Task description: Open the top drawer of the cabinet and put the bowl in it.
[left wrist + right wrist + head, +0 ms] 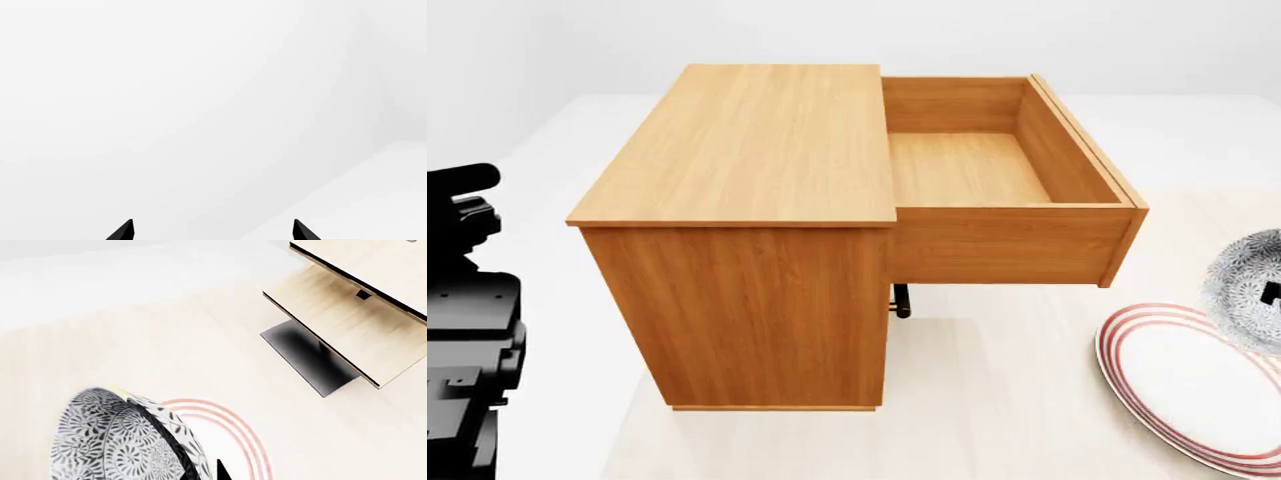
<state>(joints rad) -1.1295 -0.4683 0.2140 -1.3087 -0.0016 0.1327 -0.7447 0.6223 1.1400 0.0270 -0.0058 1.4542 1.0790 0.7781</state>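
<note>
Right wrist view: right claw (200, 467) pinching the tilted bowl's (113, 440) rim above the plate (243, 440).

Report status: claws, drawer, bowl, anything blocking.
Left claw open, empty, facing blank wall. Right claw shut on bowl, above the plate. Top drawer pulled open, empty. Nothing seen blocking the drawer.

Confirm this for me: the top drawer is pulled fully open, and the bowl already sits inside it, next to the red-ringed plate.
Not quite. The top drawer is open, but the head view shows it empty. The bowl is outside it, at the view's right edge above the red-ringed plate; the right wrist view shows the bowl close against the right gripper's finger.
</note>
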